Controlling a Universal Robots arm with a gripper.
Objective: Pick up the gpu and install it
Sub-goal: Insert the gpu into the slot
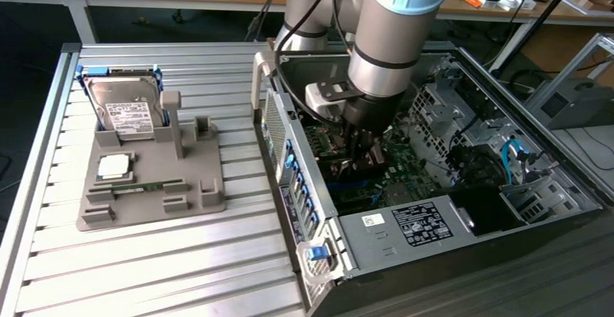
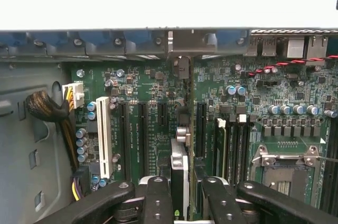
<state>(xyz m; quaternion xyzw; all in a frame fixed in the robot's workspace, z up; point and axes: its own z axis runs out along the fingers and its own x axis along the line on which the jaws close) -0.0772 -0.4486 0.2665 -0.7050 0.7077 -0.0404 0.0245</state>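
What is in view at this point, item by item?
gpu: one, green card seen edge-on, held in the tool above the motherboard slots
computer case: one, grey, open, exterior view's right
motherboard: one, green, inside the case
holder tray: one, grey, on the slatted table
hard drive: one, silver, standing in the tray
memory stick: one, green, lying in the tray
tool: one, black, closed on the gpu

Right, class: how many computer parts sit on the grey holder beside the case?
3. The hard drive stands at the far end of the holder, a square chip lies in the middle, and a memory stick lies nearer the camera. Nothing seems hidden.
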